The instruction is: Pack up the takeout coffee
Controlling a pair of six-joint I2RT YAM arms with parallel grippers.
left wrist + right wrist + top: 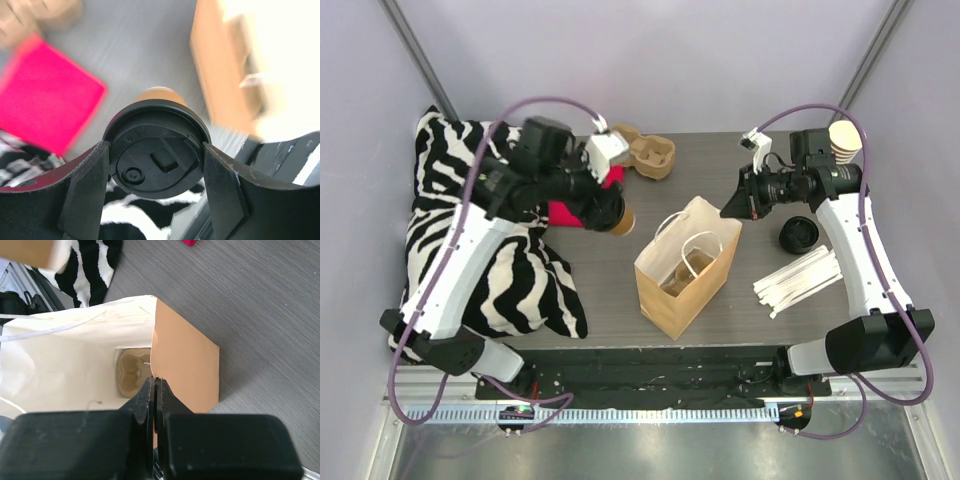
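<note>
The takeout coffee (156, 167), a tan paper cup with a black lid, hangs above the table just left of the paper bag (670, 300). My left gripper (155, 150) is shut on it, one finger pressed against each side of the lid. From above, the cup (622, 220) tilts with its tan bottom toward the bag. My right gripper (155, 382) is shut on the bag's upper right rim (154, 340) and holds the mouth open. A moulded pulp carrier (131, 372) lies at the bottom of the bag.
A pink cloth (563, 213) and a zebra-print cloth (470, 250) lie at the left. Another pulp carrier (650, 155) sits at the back. At the right are a stack of lidless cups (844, 140), a loose black lid (796, 236) and white sticks (800, 280).
</note>
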